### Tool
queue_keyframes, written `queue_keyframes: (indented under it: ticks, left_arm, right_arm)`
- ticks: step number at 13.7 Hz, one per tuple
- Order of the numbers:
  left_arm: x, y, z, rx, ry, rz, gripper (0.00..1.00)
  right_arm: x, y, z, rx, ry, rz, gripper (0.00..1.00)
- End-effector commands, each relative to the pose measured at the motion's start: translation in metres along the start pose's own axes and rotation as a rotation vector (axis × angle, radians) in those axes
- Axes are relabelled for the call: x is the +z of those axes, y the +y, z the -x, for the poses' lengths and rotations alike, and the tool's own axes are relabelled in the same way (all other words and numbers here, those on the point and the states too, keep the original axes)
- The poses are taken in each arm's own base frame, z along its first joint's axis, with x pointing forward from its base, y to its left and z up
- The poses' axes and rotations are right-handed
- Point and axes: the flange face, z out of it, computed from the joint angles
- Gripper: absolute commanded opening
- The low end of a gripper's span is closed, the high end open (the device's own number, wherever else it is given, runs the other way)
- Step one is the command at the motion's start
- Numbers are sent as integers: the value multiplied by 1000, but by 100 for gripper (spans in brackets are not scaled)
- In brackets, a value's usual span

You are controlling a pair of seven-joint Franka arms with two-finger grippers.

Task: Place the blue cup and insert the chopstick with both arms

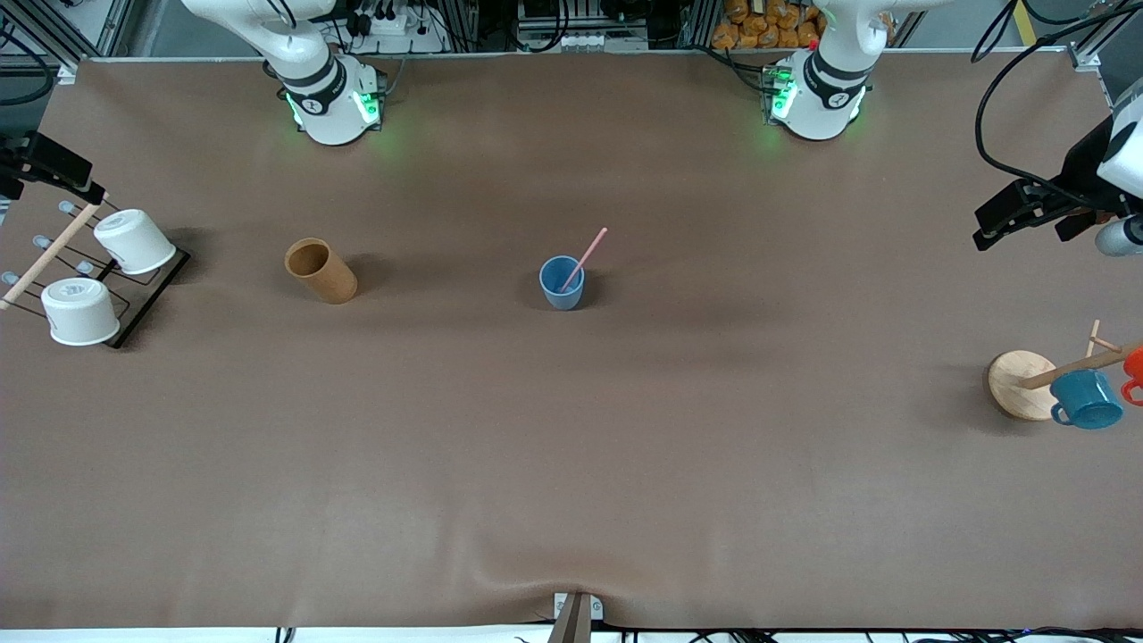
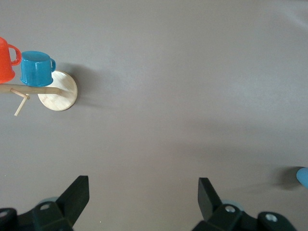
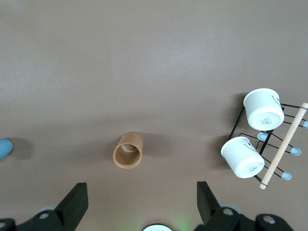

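While both arms wait withdrawn, task looks done: blue cup (image 1: 562, 284) upright mid-counter (image 1: 571, 464), chopstick (image 1: 584, 259) inside, long axis tilting toward left arm's base. Brown cup (image 1: 320, 270) well apart, toward right arm's end. Left claw (image 2: 139, 202) spread, empty; right claw (image 3: 139, 202) spread, empty.

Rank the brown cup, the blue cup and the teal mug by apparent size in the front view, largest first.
1. brown cup, perhaps largest.
2. teal mug, hanging on its rack.
3. blue cup, holding the chopstick.
The first two look close, so their order is unsure.
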Motion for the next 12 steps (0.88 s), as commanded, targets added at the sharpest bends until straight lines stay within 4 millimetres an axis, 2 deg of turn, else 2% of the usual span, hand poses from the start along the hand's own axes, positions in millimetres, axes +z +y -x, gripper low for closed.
queue_keyframes:
  ticks: [1,3,12]
  left_arm:
    - [-4,2,-3,11,11,14,100]
    - [-4,1,-3,8,7,13,100]
    - [-5,-3,-3,8,1,8,100]
  right_arm:
    - [-3,0,-1,22,14,23,100]
    - [-12,0,0,22,34,26,100]
    - [-7,-5,-4,15,23,8,100]
